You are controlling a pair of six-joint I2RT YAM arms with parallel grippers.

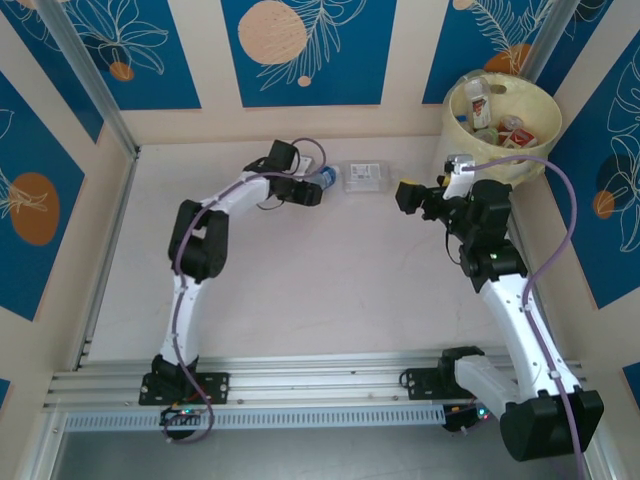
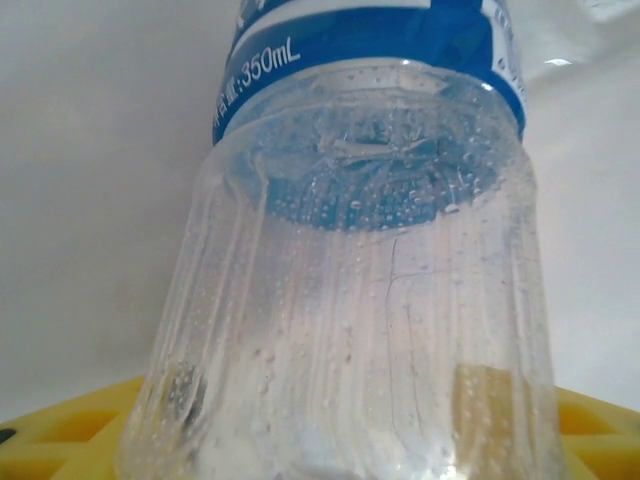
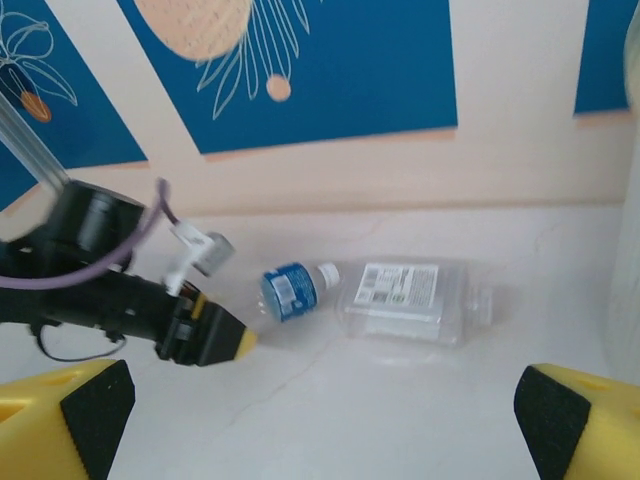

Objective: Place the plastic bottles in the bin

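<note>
Several plastic bottles (image 1: 500, 125) already lie inside the bin (image 1: 450, 105); two are left on the tabletop (image 1: 320, 290), well to the left of the bin. The nearer of them is a flat, clear white-labelled bottle (image 1: 364, 177). Just beyond it lies a blue-labelled bottle (image 1: 322, 180), its body between the jaws of the left gripper (image 1: 312, 188) — whether they have clamped it I cannot tell. The right gripper (image 3: 320, 420), just beside the bin, has its jaws wide apart and empty. I judge the job mostly done — two bottles remain.

Bright, even light w/ soft shadows; close-up bottle (image 2: 350, 320) fairly sharp (small glare top rt).
</note>
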